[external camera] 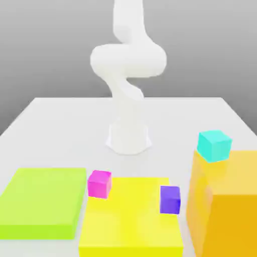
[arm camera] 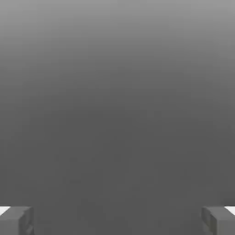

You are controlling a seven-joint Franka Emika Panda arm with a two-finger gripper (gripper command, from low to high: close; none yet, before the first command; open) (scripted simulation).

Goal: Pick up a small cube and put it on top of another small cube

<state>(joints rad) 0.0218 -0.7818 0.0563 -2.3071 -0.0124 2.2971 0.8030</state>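
The cyan cube [external camera: 214,145] sits on the back corner of the tall orange block [external camera: 226,201], at the table's [external camera: 65,120] front edge on the exterior view's right. The magenta cube [external camera: 99,183] rests at the back corner of the yellow slab [external camera: 130,221], well apart, toward the exterior view's left. The gripper [arm camera: 117,220] is spread wide and empty, its fingertips [arm camera: 16,219] far apart over bare grey. The arm [external camera: 128,60] rises behind both cubes, so the reach likely goes forward and toward the orange block.
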